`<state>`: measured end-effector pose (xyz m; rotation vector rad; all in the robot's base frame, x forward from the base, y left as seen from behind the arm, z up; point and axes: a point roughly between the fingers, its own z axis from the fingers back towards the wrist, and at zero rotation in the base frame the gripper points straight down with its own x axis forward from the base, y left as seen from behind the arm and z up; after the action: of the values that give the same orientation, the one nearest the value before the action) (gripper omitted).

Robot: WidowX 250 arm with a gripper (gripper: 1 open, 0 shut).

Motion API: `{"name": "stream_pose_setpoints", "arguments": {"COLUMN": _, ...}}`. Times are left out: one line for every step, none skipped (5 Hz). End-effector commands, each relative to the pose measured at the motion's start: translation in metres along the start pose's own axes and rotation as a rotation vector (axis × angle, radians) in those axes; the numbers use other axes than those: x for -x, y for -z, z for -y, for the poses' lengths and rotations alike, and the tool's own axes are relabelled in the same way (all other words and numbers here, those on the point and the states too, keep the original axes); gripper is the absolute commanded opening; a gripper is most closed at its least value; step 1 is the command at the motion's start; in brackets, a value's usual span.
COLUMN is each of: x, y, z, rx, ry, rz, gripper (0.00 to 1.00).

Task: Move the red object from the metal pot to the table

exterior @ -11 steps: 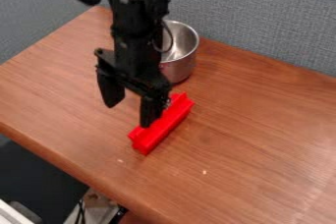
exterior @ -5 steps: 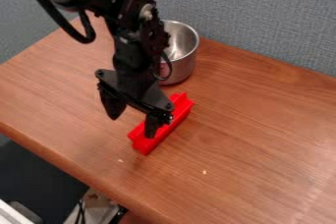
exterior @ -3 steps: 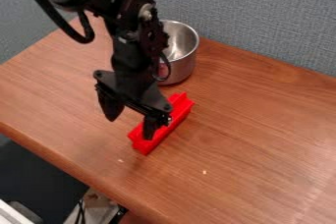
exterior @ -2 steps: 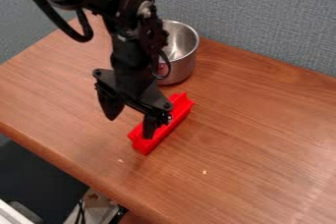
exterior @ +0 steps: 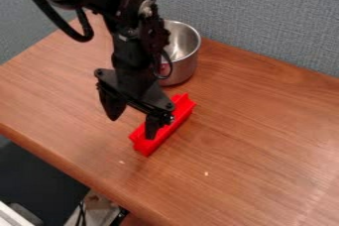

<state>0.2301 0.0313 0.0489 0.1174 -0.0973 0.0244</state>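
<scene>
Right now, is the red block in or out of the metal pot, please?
Out: the red block lies on the tabletop.

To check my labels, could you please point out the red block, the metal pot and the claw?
Red block (exterior: 158, 137): camera view, upper face.
Metal pot (exterior: 184, 56): camera view, inner wall.
Claw (exterior: 134, 129): camera view, between fingertips.

no readable text, label, brand, number or sign shows anywhere from edge to edge of the frame.
</scene>
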Motion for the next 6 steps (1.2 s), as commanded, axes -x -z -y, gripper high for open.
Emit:
{"name": "stream_pose_setpoints", "arguments": {"x": -0.0073, "y": -0.0077, "z": -0.0032, "rx": -0.002, "ry": -0.009, "rz": 0.044, "gripper": 1.0}}
{"name": "stream_pose_setpoints", "arguments": {"x": -0.0076, "y": -0.0072, "z": -0.0044, "rx": -0.001, "ry": -0.015, "rz": 0.044, "gripper": 1.0}}
{"name": "stream_pose_setpoints", "arguments": {"x": -0.0076, "y": -0.007, "z": -0.0055, "rx": -0.001, "ry": -0.019, "rz": 0.043, "gripper": 1.0}}
{"name": "stream_pose_setpoints", "arguments": {"x": -0.0074, "y": -0.0067, "z": -0.0067, "rx": 0.0, "ry": -0.023, "rz": 0.042, "gripper": 1.0}}
{"name": "stream_pose_setpoints", "arguments": {"x": -0.0077, "y": -0.0058, "z": -0.0067, "rx": -0.004, "ry": -0.025, "rz": 0.043, "gripper": 1.0}}
{"name": "stream_pose_setpoints", "arguments": {"x": -0.0082, "y": -0.0039, "z": -0.0066, "rx": -0.009, "ry": -0.022, "rz": 0.044, "gripper": 1.0}}
